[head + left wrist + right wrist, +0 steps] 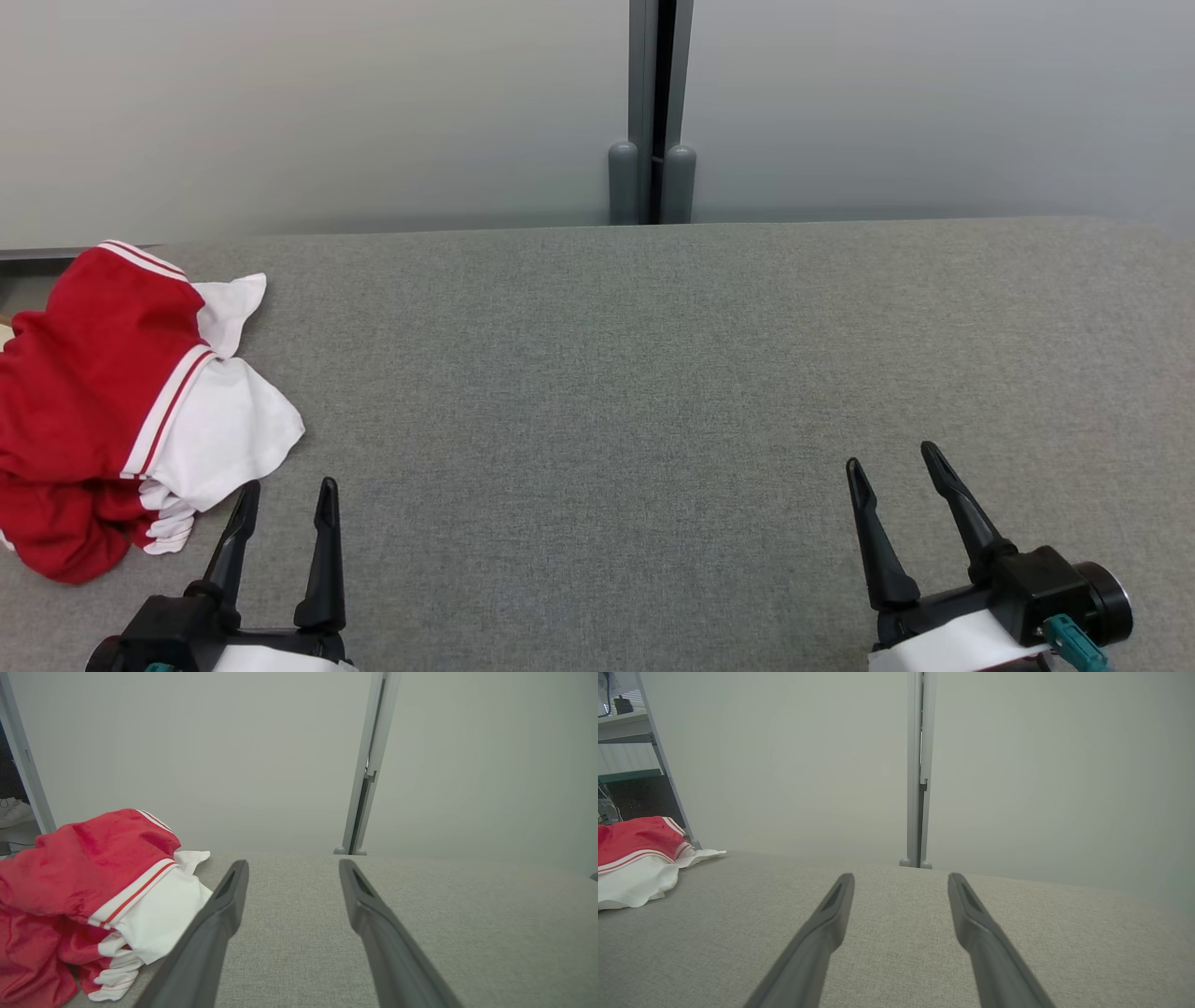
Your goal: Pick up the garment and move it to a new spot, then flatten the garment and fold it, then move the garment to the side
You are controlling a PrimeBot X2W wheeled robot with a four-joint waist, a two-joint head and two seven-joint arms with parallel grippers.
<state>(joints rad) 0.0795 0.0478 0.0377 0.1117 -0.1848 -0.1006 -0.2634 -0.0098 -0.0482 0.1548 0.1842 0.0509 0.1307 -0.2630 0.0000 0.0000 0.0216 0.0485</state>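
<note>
Garment looks soft and floppy; pinch its white edge. Left gripper beside it and right gripper gape empty.

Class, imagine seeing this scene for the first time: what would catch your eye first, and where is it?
The crumpled red and white garment stands out, heaped at the left edge of the grey table. Next come the two dark claws, the left claw beside the garment and the right claw at lower right, both open and holding nothing.
</note>
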